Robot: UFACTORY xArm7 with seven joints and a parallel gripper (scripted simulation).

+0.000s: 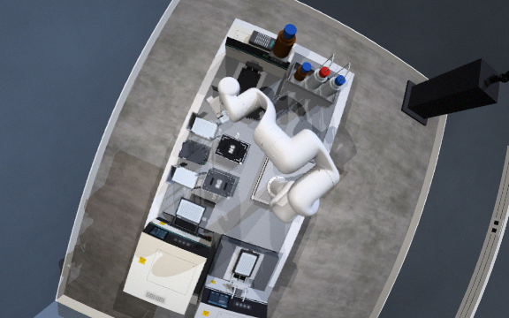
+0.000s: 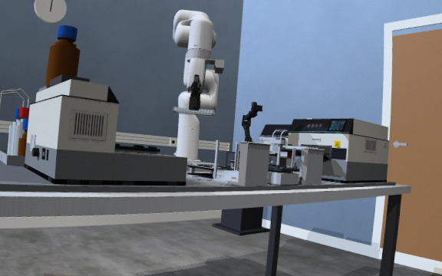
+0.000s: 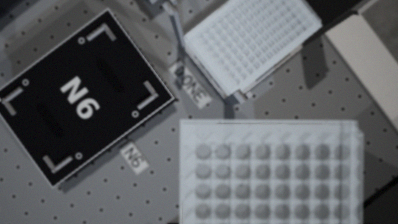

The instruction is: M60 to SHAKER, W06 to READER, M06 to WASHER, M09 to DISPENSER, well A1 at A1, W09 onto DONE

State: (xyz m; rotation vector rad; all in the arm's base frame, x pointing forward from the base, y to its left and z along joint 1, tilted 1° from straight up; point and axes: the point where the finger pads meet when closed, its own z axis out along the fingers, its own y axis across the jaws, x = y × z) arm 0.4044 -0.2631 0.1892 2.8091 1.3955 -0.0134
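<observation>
My gripper (image 2: 195, 107) is shut on a clear well plate (image 3: 270, 170) (image 2: 194, 111) and holds it level, high above the deck. Its label does not show. In the top view the wrist (image 1: 223, 116) hangs over the deck next to the DONE rack. Below, a white well plate (image 3: 250, 40) (image 1: 204, 128) lies in the DONE rack (image 3: 360, 55), with the DONE label (image 3: 192, 90) on the deck beside it. The black nest N6 (image 3: 115, 55) (image 1: 232, 149) is empty, left of the held plate in the wrist view. My fingers are out of the wrist view.
A second nest (image 1: 221, 182) lies past N6. Another rack (image 1: 185, 177) holds a white plate. Plates sit on two instruments at the near end (image 1: 189, 211) (image 1: 246, 262). A large box instrument (image 2: 71, 126) with a brown bottle (image 2: 63, 54) stands at the far end.
</observation>
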